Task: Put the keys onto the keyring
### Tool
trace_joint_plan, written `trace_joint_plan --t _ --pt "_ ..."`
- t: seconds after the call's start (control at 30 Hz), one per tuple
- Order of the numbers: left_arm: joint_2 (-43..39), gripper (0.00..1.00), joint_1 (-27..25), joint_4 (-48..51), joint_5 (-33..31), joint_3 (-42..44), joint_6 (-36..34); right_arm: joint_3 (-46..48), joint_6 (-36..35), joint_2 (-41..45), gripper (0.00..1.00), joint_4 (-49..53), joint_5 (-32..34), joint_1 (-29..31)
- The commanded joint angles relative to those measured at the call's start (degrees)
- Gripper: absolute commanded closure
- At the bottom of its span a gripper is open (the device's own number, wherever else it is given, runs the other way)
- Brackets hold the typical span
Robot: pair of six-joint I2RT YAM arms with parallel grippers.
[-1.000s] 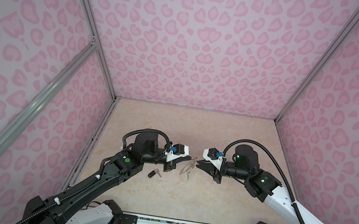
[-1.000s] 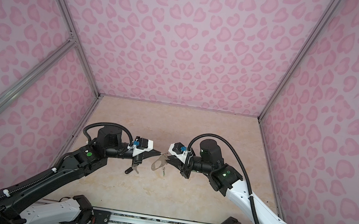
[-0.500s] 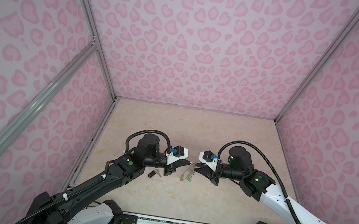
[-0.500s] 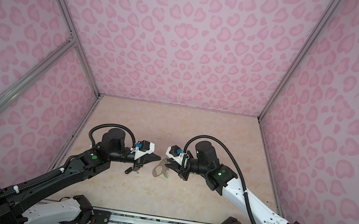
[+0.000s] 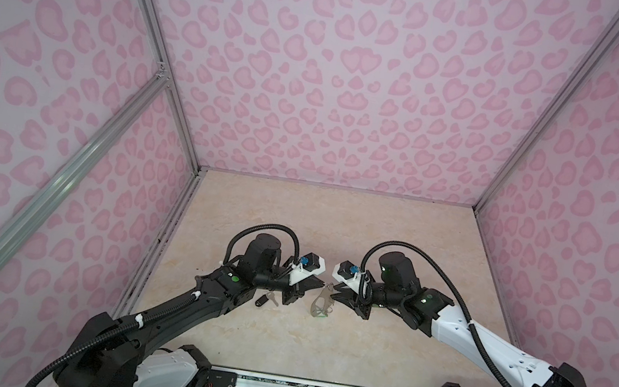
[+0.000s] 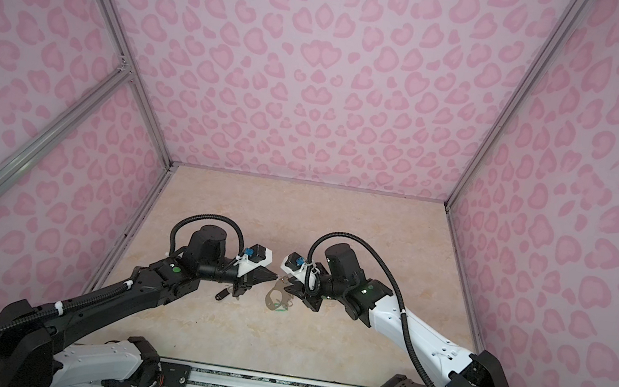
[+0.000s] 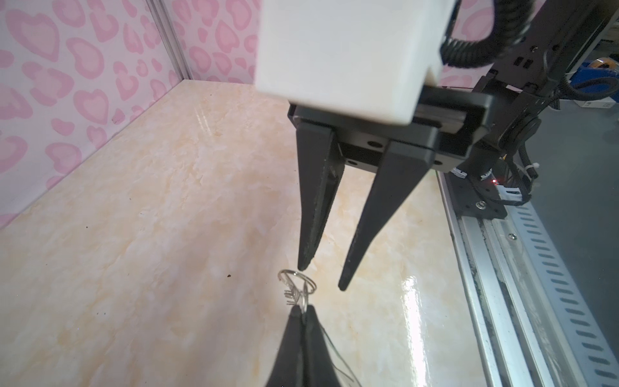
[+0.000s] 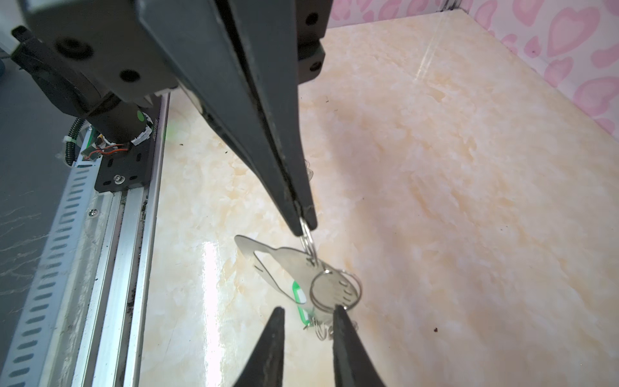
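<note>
Black-tag key [image 5: 263, 301]: lies flat on the table [image 5: 295, 221], left of the keyring [image 8: 294, 264] and apart from it.
Left gripper [image 8: 304, 228]: jaws closed, pinching a small wire ring at the keyring's upper edge.
Keyring: grey plate, tilted, hanging below the left gripper's tips, between the two grippers.
Green-tag key [image 8: 299, 300]: at the keyring's lower end, partly hidden behind the plate.
Right gripper [image 8: 308, 311]: jaws parted, holding nothing, tips just right of the keyring by a larger wire ring.
</note>
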State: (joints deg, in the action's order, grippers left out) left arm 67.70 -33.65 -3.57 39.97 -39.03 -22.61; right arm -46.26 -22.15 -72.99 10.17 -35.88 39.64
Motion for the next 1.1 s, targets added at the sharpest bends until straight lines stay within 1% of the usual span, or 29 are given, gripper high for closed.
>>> trace_joint_plan --t 0.0,0.1,0.27,0.57,0.7,0.83,0.97,1.07 --pt "1.1 0.97 0.5 -3.1 0.9 0.4 -0.2 -0.6 -0.8 -2.0 0.72 -2.3 -0.7 0.0" --pt "2.4 0.97 0.8 -3.2 1.9 0.4 -0.3 -1.4 -0.9 -4.3 0.7 -3.3 -1.6 0.2" --pt "4.0 0.97 1.1 -2.0 2.1 0.1 -1.8 -2.6 -2.2 -7.6 0.7 -4.2 -1.7 0.1" --pt "6.2 0.97 2.1 -1.3 2.4 0.2 -3.5 -4.5 -6.2 -12.3 0.77 -3.4 -2.7 0.0" --pt "6.4 0.97 2.3 -0.1 3.0 0.1 -4.7 -5.3 -7.2 -12.7 0.82 -2.3 -1.9 -0.3" --pt "6.2 0.97 2.4 -0.2 3.5 0.3 -4.8 -5.8 -8.1 -12.4 0.81 -0.2 -2.1 -1.3" --pt "5.7 0.97 3.1 -3.7 4.9 1.5 -2.7 -5.6 -9.0 -10.4 0.74 3.4 -1.6 -2.7" --pt "5.4 0.97 3.4 -4.4 6.1 1.6 -2.5 -3.0 -7.7 -7.1 0.73 2.4 -2.3 -3.4"
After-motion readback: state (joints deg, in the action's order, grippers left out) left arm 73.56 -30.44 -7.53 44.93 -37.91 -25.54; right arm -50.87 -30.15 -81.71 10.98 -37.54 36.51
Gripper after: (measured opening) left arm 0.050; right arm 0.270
